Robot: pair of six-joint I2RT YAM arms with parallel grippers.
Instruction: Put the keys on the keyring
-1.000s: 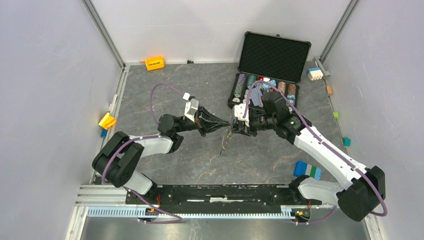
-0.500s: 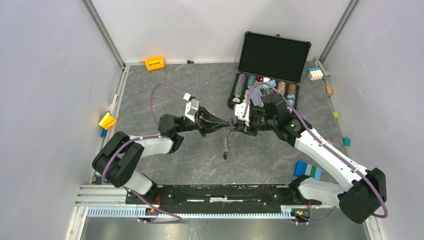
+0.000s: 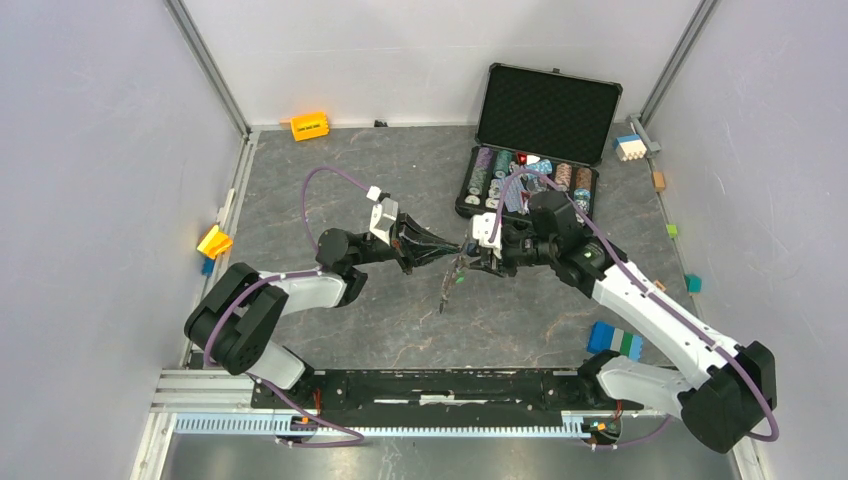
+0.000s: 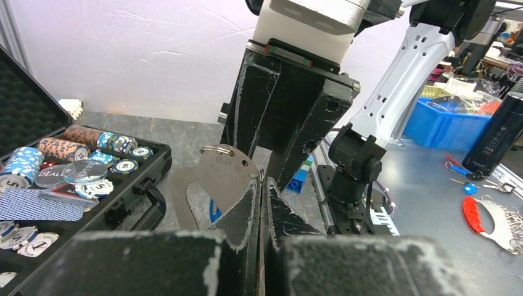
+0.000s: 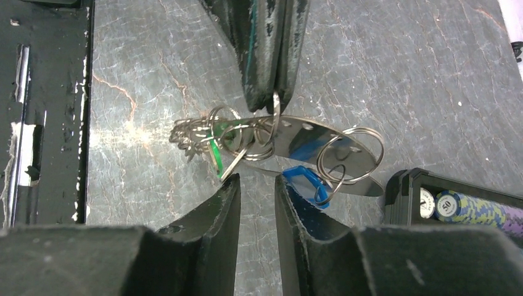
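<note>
Hanging clear of the grey tabletop (image 3: 330, 150), just on the near side of the open poker-chip case (image 3: 545, 110): keyring (image 5: 296, 139), a flat silver oval plate carrying several split rings (image 5: 351, 145), a green tag (image 5: 214, 157) and a blue fob (image 5: 300, 180). Holder: left gripper (image 5: 272, 102), reaching toward the case from its left, fingers pressed together on the plate's upper edge; by my reading this keeps the plate broadside with its rings dangling free for the other arm. Opposite: right gripper (image 5: 256, 188), reaching in along the case's near edge, fingers parted by a narrow gap with nothing between them, tips just below the green tag and beside the blue fob. It looks poised to pick out one ring or key. More split rings: a small silver cluster at the plate's end farthest from the case, apparently strung there; too tangled to count. View notes: the overhead view gives only two gripper noses meeting, with a thin strand dangling beneath. The right wrist view alone resolves plate, rings, tag and fob. The left wrist view alone shows a stamped number (image 4: 225, 161) on the plate, the right gripper's black fingers (image 4: 290, 117) standing directly behind it, and chips (image 4: 80, 132) racked in the case.
</note>
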